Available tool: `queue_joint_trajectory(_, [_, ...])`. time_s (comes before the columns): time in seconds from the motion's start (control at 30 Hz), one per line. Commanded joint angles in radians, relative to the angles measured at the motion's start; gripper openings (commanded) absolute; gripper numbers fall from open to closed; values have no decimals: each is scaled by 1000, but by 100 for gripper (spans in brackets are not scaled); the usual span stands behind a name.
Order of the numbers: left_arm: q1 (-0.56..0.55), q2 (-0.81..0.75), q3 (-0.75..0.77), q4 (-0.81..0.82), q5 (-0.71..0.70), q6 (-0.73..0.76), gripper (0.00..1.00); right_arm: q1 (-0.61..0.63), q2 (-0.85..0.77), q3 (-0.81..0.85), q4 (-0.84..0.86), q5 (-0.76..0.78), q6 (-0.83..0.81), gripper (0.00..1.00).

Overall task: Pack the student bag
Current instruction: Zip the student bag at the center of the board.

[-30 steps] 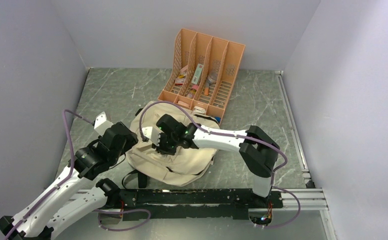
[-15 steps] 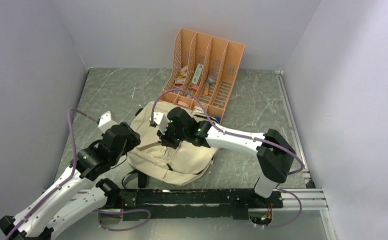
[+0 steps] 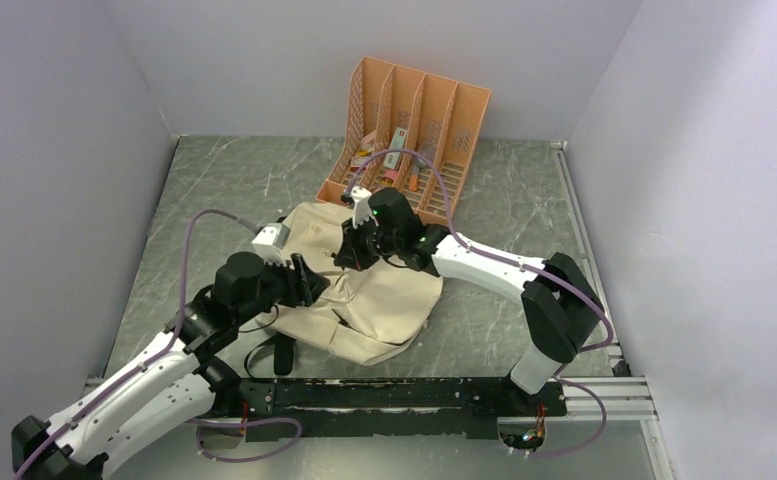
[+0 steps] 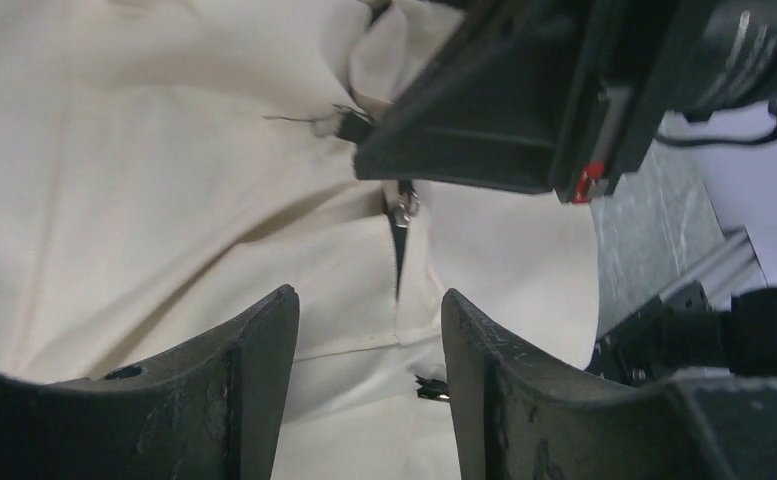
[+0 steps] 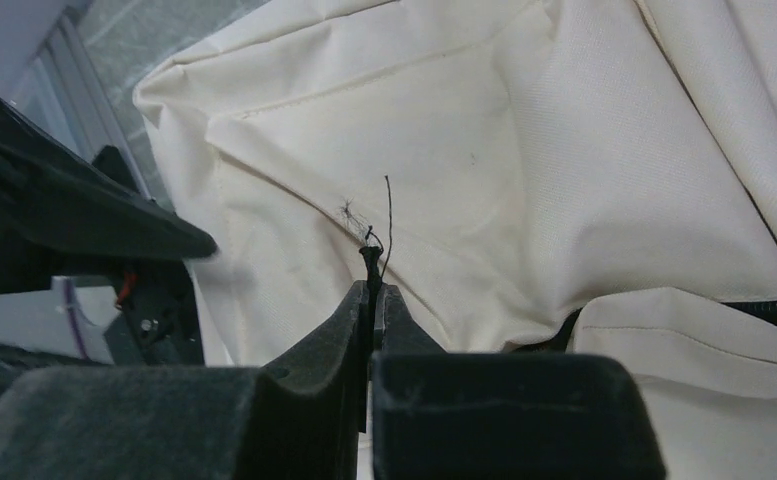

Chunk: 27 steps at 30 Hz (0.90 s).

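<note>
1. Pinching the zipper pull (image 5: 369,262) with my right gripper (image 5: 374,292), jaws closed flat on the thin black tab, at the centre of the right wrist view.
2. My left gripper (image 4: 364,320) stands wide with nothing in it, hovering over cream fabric at the bottom of the left wrist view.
3. The bag (image 3: 384,300) lies slumped at mid-frame in the top view, just below the orange organizer (image 3: 409,130).
4. As I judge it, the step in hand is unzipping the bag, with packing not yet begun.
5. The next move calls for drawing the pull along its track while my left gripper pins the fabric, so the soft bag doesn't drag along.
</note>
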Motion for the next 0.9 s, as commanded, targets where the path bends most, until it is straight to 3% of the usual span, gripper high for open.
queue_joint_trajectory(0.0, [0, 64, -18, 167, 202, 101, 60, -38, -13, 20, 77, -37, 94, 0])
queue_joint_trajectory(0.4, [-23, 261, 76, 170, 176, 223, 60, -51, -18, 15, 66, -88, 105, 0])
queue_joint_trajectory(0.87, [-145, 299, 64, 117, 113, 213, 54, -51, 8, 38, 48, -135, 130, 0])
